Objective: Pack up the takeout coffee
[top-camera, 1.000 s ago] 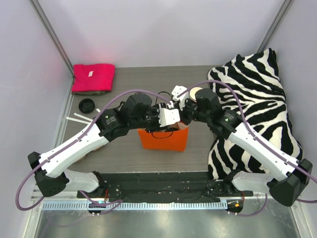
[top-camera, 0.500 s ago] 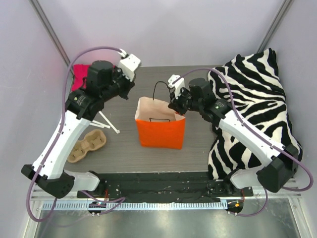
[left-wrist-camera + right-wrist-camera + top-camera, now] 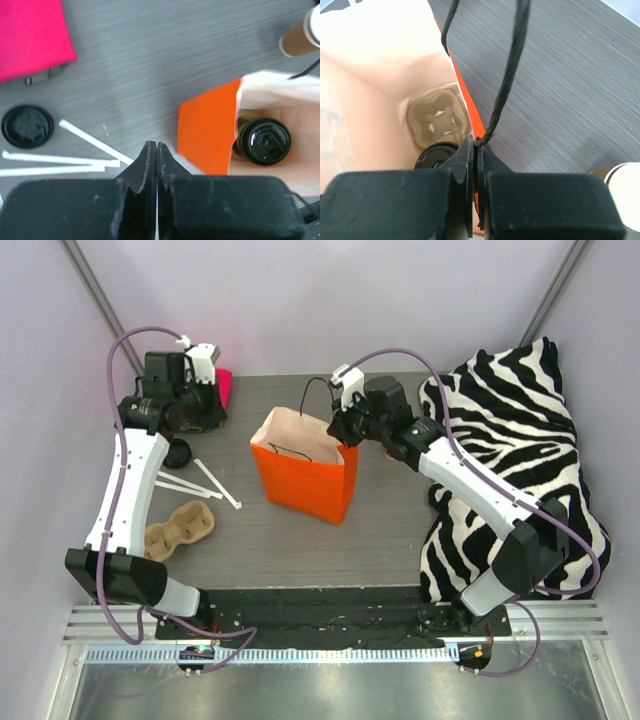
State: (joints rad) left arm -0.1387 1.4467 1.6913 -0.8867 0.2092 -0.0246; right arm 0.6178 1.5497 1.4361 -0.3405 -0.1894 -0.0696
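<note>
The small brown kraft-paper cup with round black plastic lid [image 3: 264, 141] is seen inside the orange paper bag [image 3: 300, 480]. The right pincer [image 3: 474, 144] is clamped on the bag's black cord handle [image 3: 507, 80]; the left pincer [image 3: 156, 149] is closed, empty. The cup is judged light and crushable, best gripped gently below the lid.

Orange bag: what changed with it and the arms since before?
The left gripper pulled away from the orange bag to the left, shut and empty. The right gripper, shut on the bag's cord handle, tugged the bag leftward and tilted it. The takeout coffee sits inside. Straws and zebra cloth stayed.
</note>
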